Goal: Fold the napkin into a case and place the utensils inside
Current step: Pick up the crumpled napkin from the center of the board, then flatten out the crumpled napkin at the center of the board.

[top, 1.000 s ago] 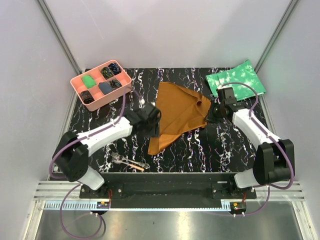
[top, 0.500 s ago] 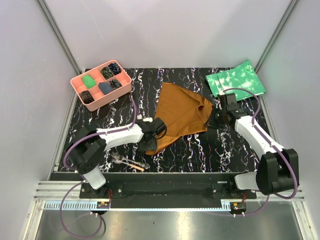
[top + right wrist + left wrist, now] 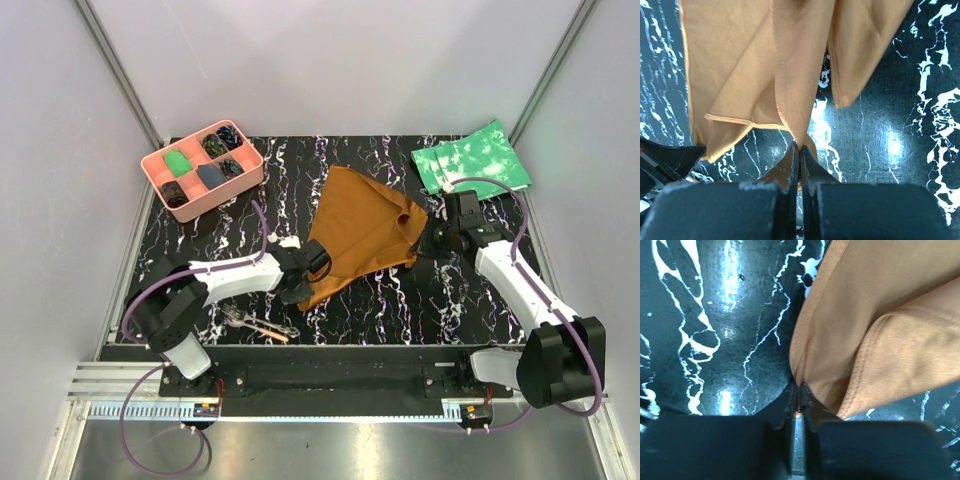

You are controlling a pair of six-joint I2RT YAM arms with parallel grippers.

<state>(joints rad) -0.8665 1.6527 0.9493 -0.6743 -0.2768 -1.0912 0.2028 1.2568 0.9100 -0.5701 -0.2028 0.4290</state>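
The rust-brown napkin [image 3: 362,225] lies rumpled and partly lifted in the middle of the black marbled table. At its near-left corner my left gripper [image 3: 308,276] is shut on the cloth edge; the left wrist view shows the napkin [image 3: 880,315] pinched between the closed jaws of the left gripper [image 3: 799,392]. My right gripper [image 3: 424,243] is shut on the right corner. In the right wrist view, a fold of napkin [image 3: 795,65] runs into the tips of the right gripper [image 3: 800,148]. The utensils [image 3: 258,324], a fork and an orange-ended piece, lie near the front left edge. No case is in view.
A pink compartment tray [image 3: 153,169] holding small items stands at the back left. Green mottled cloths [image 3: 470,160] lie at the back right. White walls and metal posts enclose the table.
My left gripper moved down and toward the near-left corner of the napkin and closed on it. The right arm shifted slightly toward the front, still holding its corner.
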